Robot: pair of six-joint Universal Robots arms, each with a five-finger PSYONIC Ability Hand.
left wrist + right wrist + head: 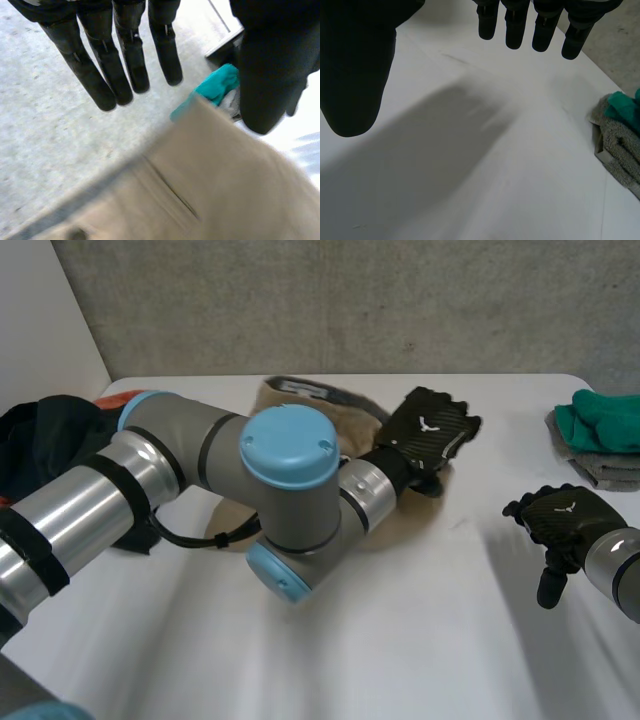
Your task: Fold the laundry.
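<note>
Left hand (432, 428) hovers with straight, released fingers (120, 65) over the beige garment (225, 175), at the end nearest the folded stack (598, 430). The garment lies rumpled at the far middle of the tabletop (400, 640). Right hand (560, 518) hangs relaxed and empty above bare tabletop. This looks like the reach for a first grasp. Next, that hand must lower and pinch an edge. The left arm (200, 470) hides much of the garment, so its type and lie are unclear.

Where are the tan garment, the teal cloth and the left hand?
tan garment (215, 170), left wrist view, middle of its visible fabric.
teal cloth (605, 420), head view, middle of the bundle.
left hand (428, 428), head view, back of the hand.
</note>
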